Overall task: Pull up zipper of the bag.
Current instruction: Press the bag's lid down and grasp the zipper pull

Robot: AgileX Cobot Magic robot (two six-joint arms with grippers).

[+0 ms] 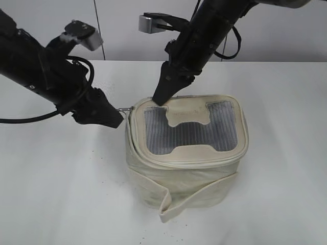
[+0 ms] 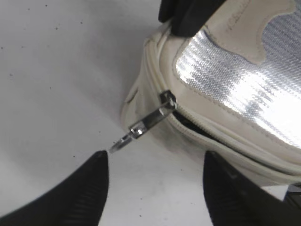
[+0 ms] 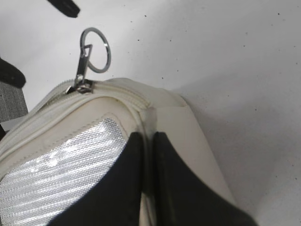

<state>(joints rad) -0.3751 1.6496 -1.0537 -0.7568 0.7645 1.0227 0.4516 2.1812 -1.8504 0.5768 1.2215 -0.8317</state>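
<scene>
The left gripper is seen with jaws parted, the silver pull lying just ahead, ungripped. The right gripper is pressed closed onto the bag lid, steadying it on the counter. The ring should be centred between the jaws before closing, then drawn along the zipper.

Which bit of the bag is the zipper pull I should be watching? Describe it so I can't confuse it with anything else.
Find the cream bag in the middle of the white table, then its top left corner, facing the left gripper. The zipper pull sticks out sideways there, level with the lid seam. It is the only shiny metal part, a slim silver tab ending in a ring, unlike the soft cream strap lower down.
</scene>
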